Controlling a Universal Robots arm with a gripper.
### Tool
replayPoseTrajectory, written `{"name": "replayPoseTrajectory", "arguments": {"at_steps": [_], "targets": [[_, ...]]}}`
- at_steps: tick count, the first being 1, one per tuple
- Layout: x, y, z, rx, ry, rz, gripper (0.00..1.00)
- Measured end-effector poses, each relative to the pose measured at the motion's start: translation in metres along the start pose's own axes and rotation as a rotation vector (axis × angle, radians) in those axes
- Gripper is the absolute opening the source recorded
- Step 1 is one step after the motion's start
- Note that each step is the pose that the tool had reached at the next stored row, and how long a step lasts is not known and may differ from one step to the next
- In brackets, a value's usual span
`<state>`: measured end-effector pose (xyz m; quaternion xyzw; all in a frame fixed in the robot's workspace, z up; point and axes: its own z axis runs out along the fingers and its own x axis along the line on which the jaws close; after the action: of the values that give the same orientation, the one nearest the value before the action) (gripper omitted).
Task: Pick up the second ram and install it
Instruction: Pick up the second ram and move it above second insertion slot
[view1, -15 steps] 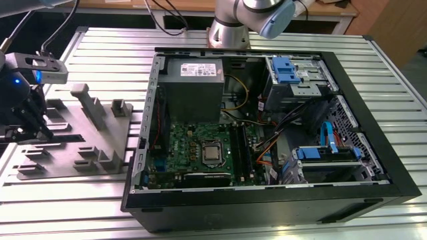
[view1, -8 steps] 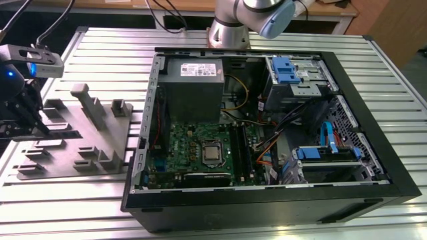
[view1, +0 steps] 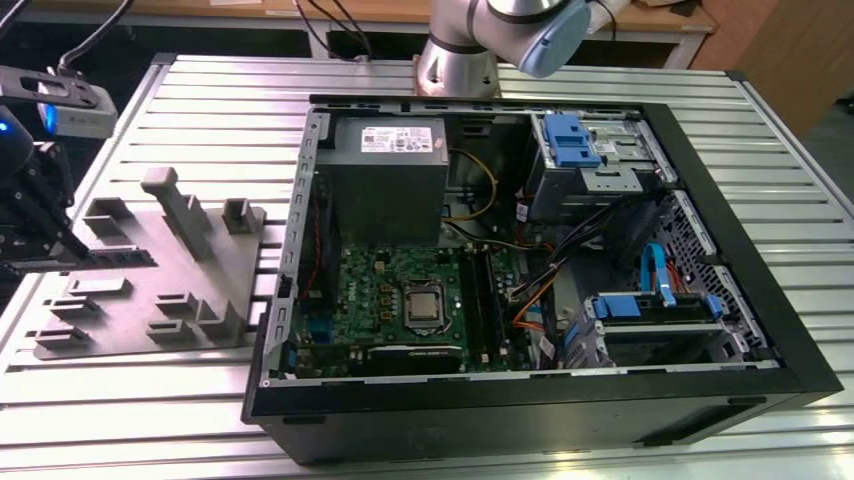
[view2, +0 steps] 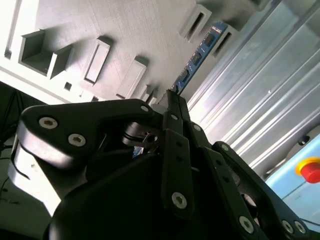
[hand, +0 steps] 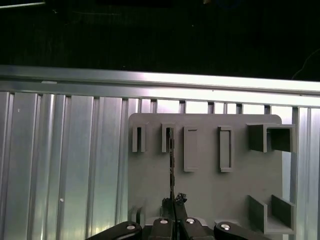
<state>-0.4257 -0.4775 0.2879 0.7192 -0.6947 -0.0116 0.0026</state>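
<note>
The second ram is held on edge above the grey fixture block; the gripper seems clamped on its end; the grip should stay square on the flat faces, any pull straight.

The arm rises from its base at the table's edge at the top of the exterior view, with a blue-capped joint just above the base. The wrist hangs near the table's edge on the exterior view's left, and the gripper points down. In both wrist views its black fingers converge, tips pressed on the two faces of the thin ram.
</note>
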Motion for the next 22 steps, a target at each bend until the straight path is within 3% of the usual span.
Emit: {"name": "replayPoseTrajectory", "arguments": {"at_steps": [10, 22], "targets": [[-0.0004, 0.0006, -0.0291, 0.0000, 0.0000, 0.000, 0.12], [-0.0007, 0.0010, -0.0512, 0.0001, -0.0007, 0.000, 0.12]]}}
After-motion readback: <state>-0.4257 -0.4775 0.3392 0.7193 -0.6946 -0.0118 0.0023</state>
